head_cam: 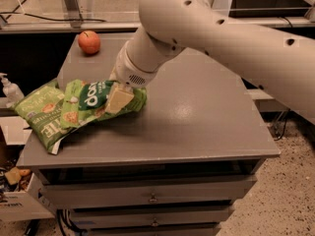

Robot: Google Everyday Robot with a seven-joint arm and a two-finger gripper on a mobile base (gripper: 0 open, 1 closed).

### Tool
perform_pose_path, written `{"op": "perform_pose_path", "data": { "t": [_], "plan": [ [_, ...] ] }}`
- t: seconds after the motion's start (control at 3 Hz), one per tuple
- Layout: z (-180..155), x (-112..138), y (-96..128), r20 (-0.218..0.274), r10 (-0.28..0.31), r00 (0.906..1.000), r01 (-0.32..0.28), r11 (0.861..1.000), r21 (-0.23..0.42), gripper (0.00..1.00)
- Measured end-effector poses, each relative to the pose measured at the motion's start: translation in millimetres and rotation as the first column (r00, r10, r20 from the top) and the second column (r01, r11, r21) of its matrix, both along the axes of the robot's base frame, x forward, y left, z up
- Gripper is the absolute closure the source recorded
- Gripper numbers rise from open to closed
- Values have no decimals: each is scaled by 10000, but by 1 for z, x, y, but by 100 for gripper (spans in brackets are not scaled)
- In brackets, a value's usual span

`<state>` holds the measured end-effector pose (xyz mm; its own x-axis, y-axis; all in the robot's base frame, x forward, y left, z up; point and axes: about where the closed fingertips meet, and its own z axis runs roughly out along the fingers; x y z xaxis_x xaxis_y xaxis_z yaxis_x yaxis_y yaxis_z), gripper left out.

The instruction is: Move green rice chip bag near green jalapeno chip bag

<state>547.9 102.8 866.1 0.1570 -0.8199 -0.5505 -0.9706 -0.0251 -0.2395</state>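
The green rice chip bag is bright green with a dark green oval and white lettering. My gripper is shut on it, holding it low over the left part of the grey table. The bag's left end overlaps the green jalapeno chip bag, a paler green bag with white block lettering that lies at the table's left edge. The white arm reaches in from the upper right and hides the back of the gripper.
A red apple sits at the table's back left corner. A soap dispenser bottle stands off the table to the left. Drawers are below the tabletop, and a box of items sits on the floor at the lower left.
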Motion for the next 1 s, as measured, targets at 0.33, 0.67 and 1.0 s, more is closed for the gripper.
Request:
{"op": "perform_pose_path", "data": {
  "t": [0.33,0.67,1.0],
  "plan": [
    [-18,3,9,-221,61,9997,-66,9997,-224,83],
    [-16,3,9,-230,61,9997,-67,9997,-236,59],
    [-17,6,5,-245,36,9997,-44,9994,-332,36]
  ]
}}
